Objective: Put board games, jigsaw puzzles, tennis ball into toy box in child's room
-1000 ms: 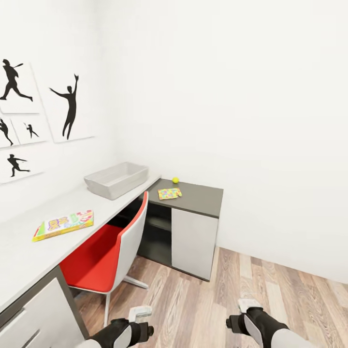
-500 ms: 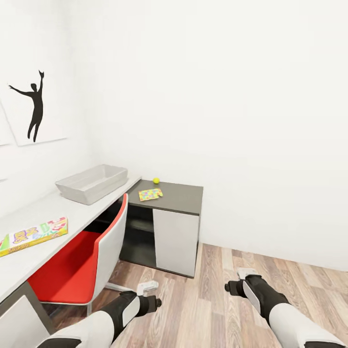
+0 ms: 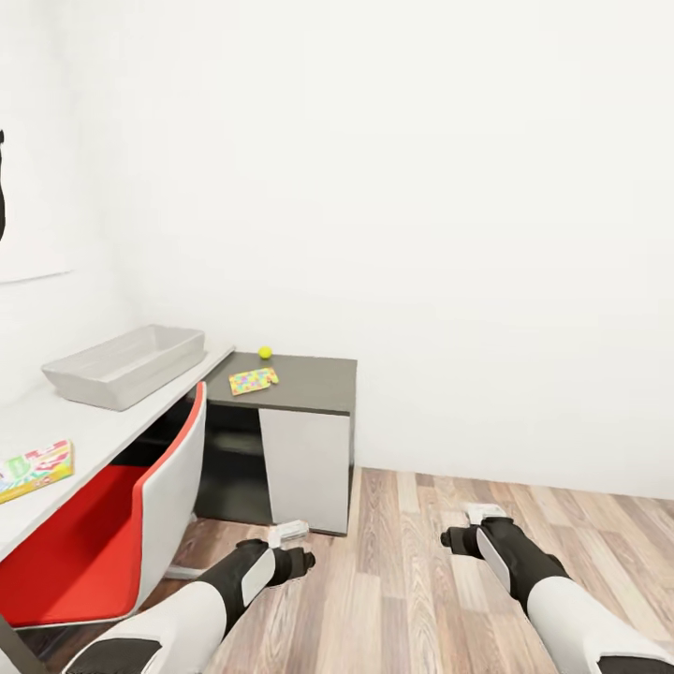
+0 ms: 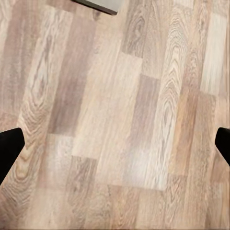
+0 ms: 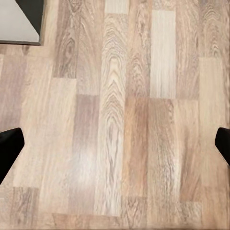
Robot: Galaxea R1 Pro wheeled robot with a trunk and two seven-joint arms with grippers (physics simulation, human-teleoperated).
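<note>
The light grey toy box (image 3: 122, 365) stands on the table's (image 3: 89, 426) light top at the left. On the dark grey wing (image 3: 309, 382) lie a multicoloured jigsaw puzzle (image 3: 253, 380) and, behind it, the tennis ball (image 3: 265, 352). One board game (image 3: 33, 470) shows at the left edge, cut off by the frame. The bed is out of view. My left gripper (image 3: 287, 534) and right gripper (image 3: 485, 513) hang low over the wood floor, well short of the table. In each wrist view the dark fingertips (image 4: 9, 146) (image 5: 9, 146) stand wide apart over bare planks, holding nothing.
A red and white chair (image 3: 112, 524) is pushed up to the desk at the left. A white cabinet door (image 3: 304, 463) fronts the dark wing. White walls close the corner behind. Wood plank floor (image 3: 412, 571) stretches to the right.
The whole view has swung right, so the desk, box and pictures slid left in the picture. Both arms reach further into view.
</note>
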